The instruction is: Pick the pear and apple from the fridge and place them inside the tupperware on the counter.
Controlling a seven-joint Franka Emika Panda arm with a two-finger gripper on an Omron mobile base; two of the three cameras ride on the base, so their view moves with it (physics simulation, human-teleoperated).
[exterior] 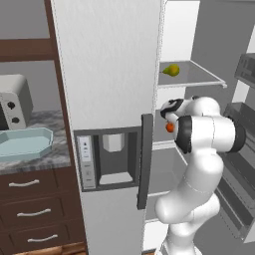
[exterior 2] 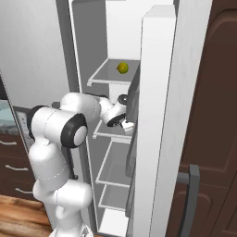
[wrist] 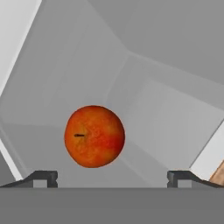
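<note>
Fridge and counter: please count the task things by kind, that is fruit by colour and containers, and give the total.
Yellow-green pear: 1, on an upper fridge shelf
Red-orange apple: 1, on a lower shelf, ahead of the open fingers
Pale blue tupperware: 1, on the counter
Total: 3

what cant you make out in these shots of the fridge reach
- Small round red-orange apple: in the left base view the white arm covers most of it.
- Gripper: in the hand view the bottom edge cuts off all but its tips, set wide apart.
- Shallow pale blue tupperware tray: the left edge cuts it off.
</note>
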